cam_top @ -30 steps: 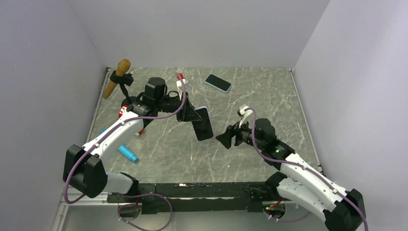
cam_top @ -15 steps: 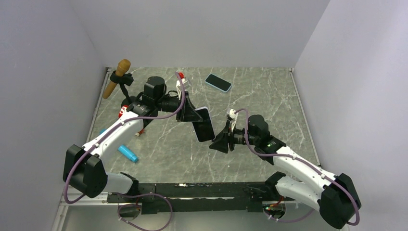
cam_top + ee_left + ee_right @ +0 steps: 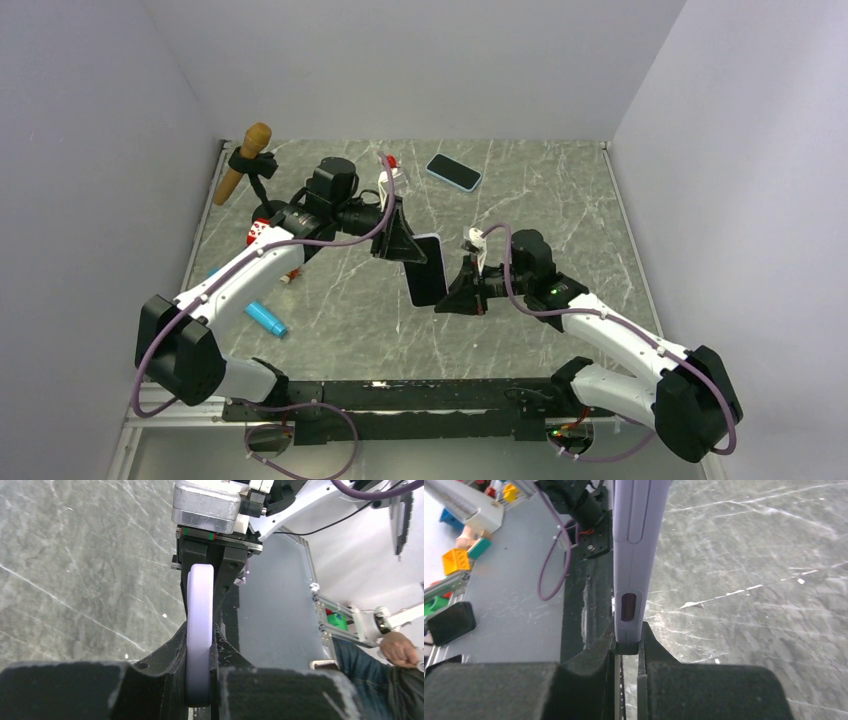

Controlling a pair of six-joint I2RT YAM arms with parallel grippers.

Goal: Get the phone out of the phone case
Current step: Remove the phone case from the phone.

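Observation:
The phone (image 3: 425,270), dark face up, sits in its lavender phone case (image 3: 199,625) and hangs in the air above the middle of the table. My left gripper (image 3: 404,241) is shut on the upper end, and the case's edge is clamped between its black fingers (image 3: 200,647). My right gripper (image 3: 449,296) is shut on the lower end. In the right wrist view the case's (image 3: 636,555) bottom corner is pinched between the fingers (image 3: 628,647). The phone's screen is hidden in both wrist views.
A second phone in a light blue case (image 3: 454,171) lies at the back of the table. A wooden-handled tool in a black holder (image 3: 243,160) stands at the back left. A blue cylinder (image 3: 265,318) and a red item (image 3: 258,232) lie under the left arm.
My right gripper has moved left to the phone's lower end and closed on the case. The left arm has shifted the phone slightly toward the front of the table, still holding it.

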